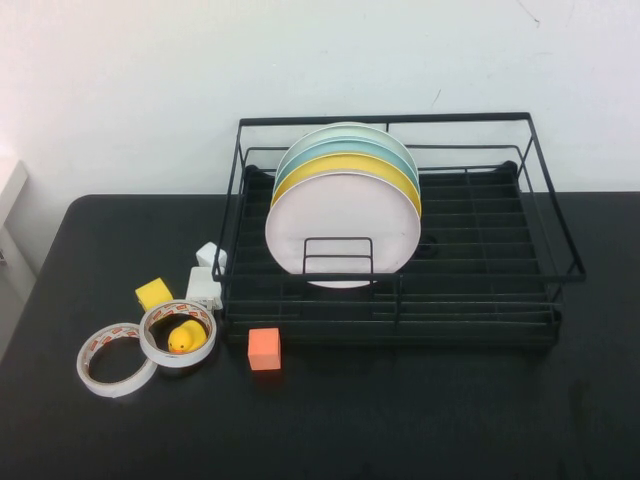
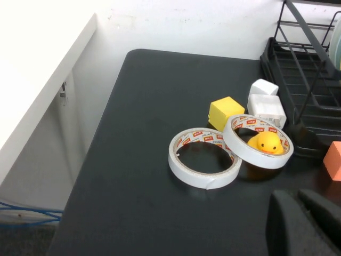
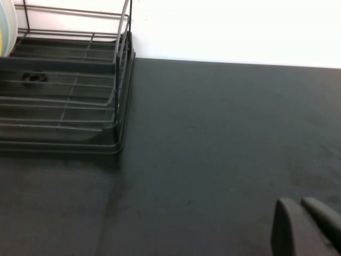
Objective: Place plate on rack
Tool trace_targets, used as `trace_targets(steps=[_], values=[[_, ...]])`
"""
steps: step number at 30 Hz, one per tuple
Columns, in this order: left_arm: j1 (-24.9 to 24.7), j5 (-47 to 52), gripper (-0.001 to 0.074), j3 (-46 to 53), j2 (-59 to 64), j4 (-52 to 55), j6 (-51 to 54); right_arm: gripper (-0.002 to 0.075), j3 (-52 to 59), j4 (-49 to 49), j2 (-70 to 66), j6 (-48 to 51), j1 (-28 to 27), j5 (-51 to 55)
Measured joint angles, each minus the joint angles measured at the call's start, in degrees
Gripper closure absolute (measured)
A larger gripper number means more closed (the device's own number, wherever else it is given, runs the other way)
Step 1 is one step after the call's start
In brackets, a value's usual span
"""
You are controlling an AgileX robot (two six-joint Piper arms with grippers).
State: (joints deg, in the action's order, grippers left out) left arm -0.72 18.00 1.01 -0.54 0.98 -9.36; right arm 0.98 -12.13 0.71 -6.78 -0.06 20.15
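The pale pink plate stands upright in the black wire rack, at the front of a row with a yellow plate and a light teal plate behind it. Neither gripper shows in the high view. In the left wrist view my left gripper is shut and empty, well above the table near the tape rolls. In the right wrist view my right gripper is shut and empty over bare table to the right of the rack.
Left of the rack lie two tape rolls, one ringed round a yellow duck, a yellow cube, white blocks and an orange cube. The black table ends at a white wall behind.
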Motion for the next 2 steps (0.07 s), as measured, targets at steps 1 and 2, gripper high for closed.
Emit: trace_targets(steps=[1, 2], values=[[0.0, 0.0, 0.0737, 0.0, 0.0, 0.0, 0.0, 0.0728, 0.0, 0.0, 0.0, 0.0, 0.0, 0.0], [0.0, 0.0, 0.0737, 0.0, 0.0, 0.0, 0.0, 0.0728, 0.0, 0.0, 0.0, 0.0, 0.0, 0.0]])
